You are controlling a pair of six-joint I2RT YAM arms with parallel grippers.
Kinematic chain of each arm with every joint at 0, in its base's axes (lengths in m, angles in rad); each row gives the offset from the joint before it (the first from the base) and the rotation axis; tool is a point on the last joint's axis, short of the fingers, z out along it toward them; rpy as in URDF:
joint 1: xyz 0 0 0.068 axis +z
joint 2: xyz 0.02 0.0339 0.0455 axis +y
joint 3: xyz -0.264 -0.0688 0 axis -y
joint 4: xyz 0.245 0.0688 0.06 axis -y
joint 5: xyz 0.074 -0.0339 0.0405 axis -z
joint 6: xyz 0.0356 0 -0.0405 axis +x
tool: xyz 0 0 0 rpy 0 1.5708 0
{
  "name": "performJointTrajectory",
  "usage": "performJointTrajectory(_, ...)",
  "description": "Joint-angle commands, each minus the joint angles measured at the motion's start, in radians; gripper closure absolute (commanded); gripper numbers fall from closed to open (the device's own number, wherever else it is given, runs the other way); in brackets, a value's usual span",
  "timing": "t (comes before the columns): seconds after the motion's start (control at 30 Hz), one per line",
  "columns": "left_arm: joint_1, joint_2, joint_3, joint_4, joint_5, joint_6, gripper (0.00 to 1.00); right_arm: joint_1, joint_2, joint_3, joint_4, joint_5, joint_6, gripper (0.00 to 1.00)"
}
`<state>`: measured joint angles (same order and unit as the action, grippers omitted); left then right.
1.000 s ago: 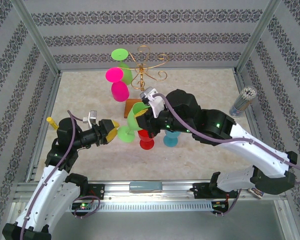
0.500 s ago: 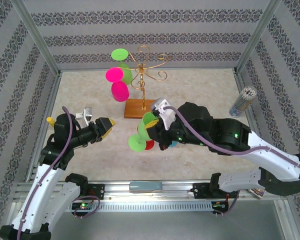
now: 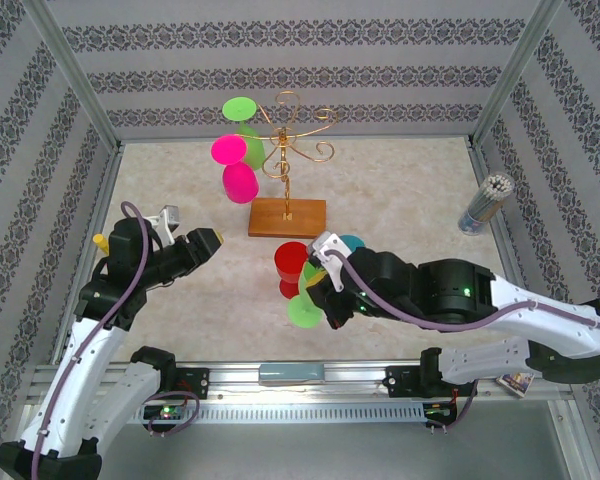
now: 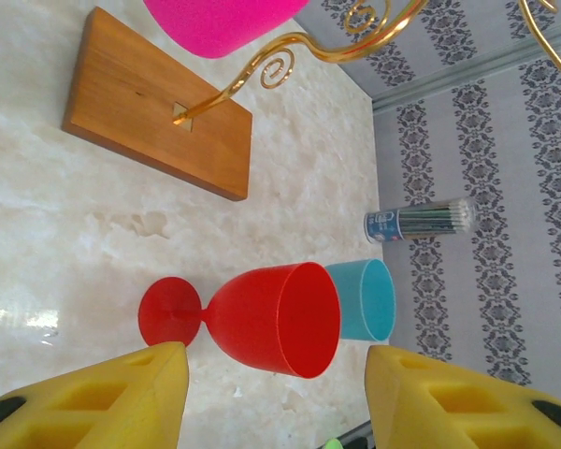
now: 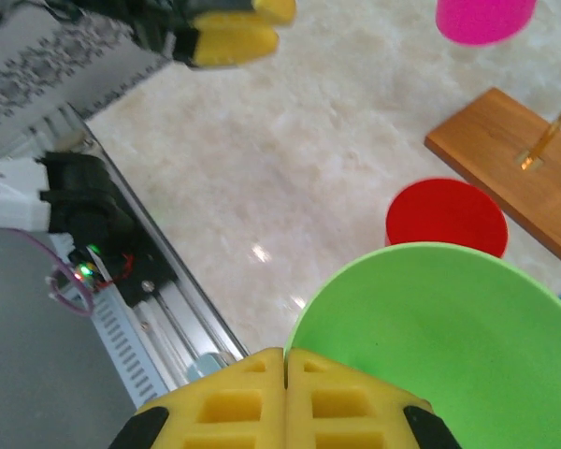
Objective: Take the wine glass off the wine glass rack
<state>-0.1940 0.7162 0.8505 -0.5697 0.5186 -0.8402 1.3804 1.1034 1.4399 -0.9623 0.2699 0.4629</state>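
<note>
R tool [image 5: 285, 372] pressed shut, pinching green glass [image 5: 439, 346]. Over last sec it's swung glass from nr rack [image 3: 286, 215] to near side of bench [image 3: 410, 190]. Glass now well clear of rack; prob just needs setting down. L tool [image 4: 276, 398] spread, empty.

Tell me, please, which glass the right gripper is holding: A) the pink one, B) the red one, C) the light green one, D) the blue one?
C: the right gripper is shut on the light green glass, while the red glass stands free on the table.
</note>
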Motion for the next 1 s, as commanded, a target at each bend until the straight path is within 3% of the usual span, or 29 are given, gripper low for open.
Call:
performJointTrajectory(0.0, 0.012, 0.004, 0.016, -0.016, -0.020, 0.040, 0.47, 0.014, -0.026, -0.052, -0.029, 0.088, 0.065, 1.00)
performJointTrajectory(0.53, 0.012, 0.041, 0.014, -0.007, -0.015, 0.064, 0.46, 0.061, -0.051, -0.316, 0.080, 0.268, 0.143, 1.00)
performJointTrajectory(0.97, 0.012, 0.031, -0.006, -0.004, -0.014, 0.060, 0.46, 0.080, -0.034, -0.448, 0.258, 0.288, 0.172, 1.00)
